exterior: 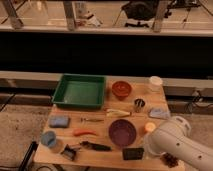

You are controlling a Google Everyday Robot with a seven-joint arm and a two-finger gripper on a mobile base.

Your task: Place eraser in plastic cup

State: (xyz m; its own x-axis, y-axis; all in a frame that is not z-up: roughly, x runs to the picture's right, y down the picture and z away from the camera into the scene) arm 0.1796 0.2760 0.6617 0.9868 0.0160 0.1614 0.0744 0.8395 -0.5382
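**A:** Location of the eraser (132, 153)?

**B:** Up off the table (100, 131), at the front edge, right of centre; just in front of the purple bowl (122, 132) and close beside the white arm (172, 140).

**A:** And the plastic cup (49, 139)?

**B:** Upright near the front left corner, well apart from the eraser; black-handled tool (95, 146) lying between the two.

**A:** Gripper?

**B:** At the front right corner; closed.
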